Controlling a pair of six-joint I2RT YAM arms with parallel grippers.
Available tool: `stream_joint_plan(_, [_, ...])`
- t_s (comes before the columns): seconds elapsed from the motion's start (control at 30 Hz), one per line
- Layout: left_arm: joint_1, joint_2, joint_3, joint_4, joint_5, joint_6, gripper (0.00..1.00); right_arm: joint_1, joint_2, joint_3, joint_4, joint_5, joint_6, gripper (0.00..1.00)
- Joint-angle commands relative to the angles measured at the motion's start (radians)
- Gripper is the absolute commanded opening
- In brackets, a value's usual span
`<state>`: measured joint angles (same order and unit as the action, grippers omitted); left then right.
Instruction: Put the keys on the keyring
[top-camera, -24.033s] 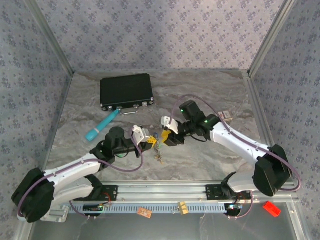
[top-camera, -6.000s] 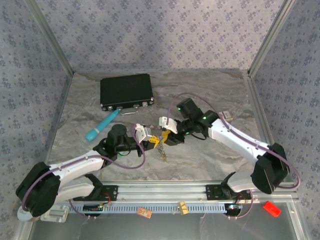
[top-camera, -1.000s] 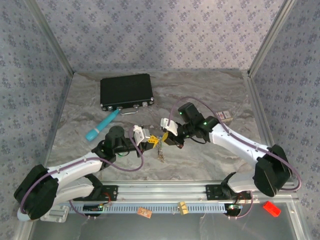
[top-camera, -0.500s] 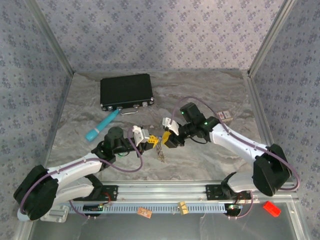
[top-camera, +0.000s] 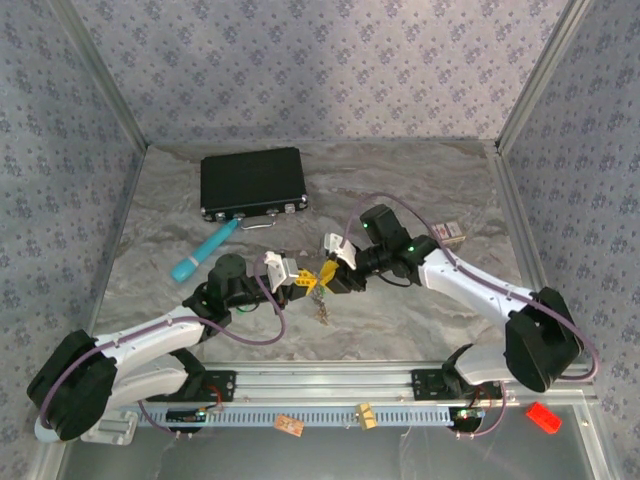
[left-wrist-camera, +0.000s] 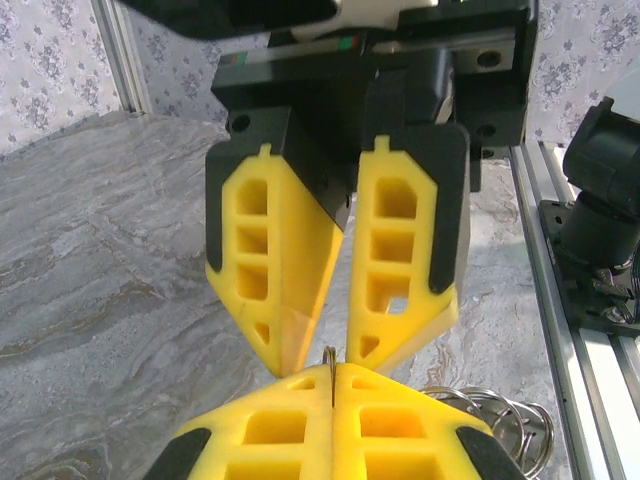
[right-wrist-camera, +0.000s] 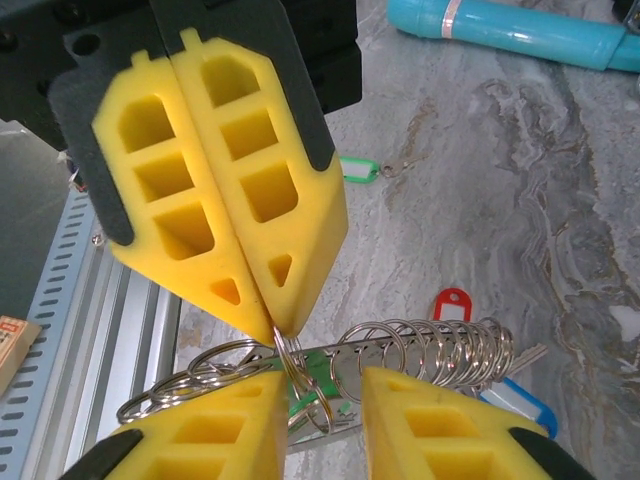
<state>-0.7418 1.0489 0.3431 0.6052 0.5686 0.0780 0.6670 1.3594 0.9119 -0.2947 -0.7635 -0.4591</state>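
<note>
Leftmost, my left claw (top-camera: 300, 281) is clamped shut. Its yellow fingertips pinch the thin wire of the keyring (right-wrist-camera: 289, 358), which pokes out just past the tips, above the table (right-wrist-camera: 560, 200). Facing it tip to tip, my right claw (right-wrist-camera: 320, 385) has its jaws apart, the wire in line with the gap between them. I see no key in that gap. Just beyond that claw's fingertips lies a bunch of metal rings (right-wrist-camera: 430, 350). Loose on the table, ahead of and to the right of my right claw, are a green key (right-wrist-camera: 357, 168), a red key (right-wrist-camera: 452, 300) and a blue key (right-wrist-camera: 520, 408), none touching the held wire. A scrap of green shows under the wire; whether it is threaded I cannot tell. By my judgement the ring is presented, and threading these keys remains to do.
</note>
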Motion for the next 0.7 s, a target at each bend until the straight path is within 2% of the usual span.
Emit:
stream_joint_plan(0.0, [-0.002,-0.018,0.008,0.082,0.031,-0.007,0.0,0.007,0.018,0.028,0.02,-0.04,0.01,0.21])
stream_joint_plan(0.13, [-0.004,-0.02,0.004,0.077,0.024,-0.012,0.0,0.006,0.022,0.041,0.014,-0.039,0.004,0.01])
stream_joint_plan(0.23, [-0.002,-0.031,0.002,0.045,-0.001,-0.013,0.0,0.001,0.008,0.053,-0.019,-0.036,-0.019,0.0])
stream_joint_plan(0.37, [-0.002,-0.038,0.028,-0.061,-0.031,0.007,0.1,0.009,0.008,0.106,-0.129,0.002,-0.085,0.0])
stream_joint_plan(0.67, [-0.002,-0.003,0.102,-0.226,-0.018,0.066,0.1,0.081,0.082,0.271,-0.407,0.158,-0.242,0.0])
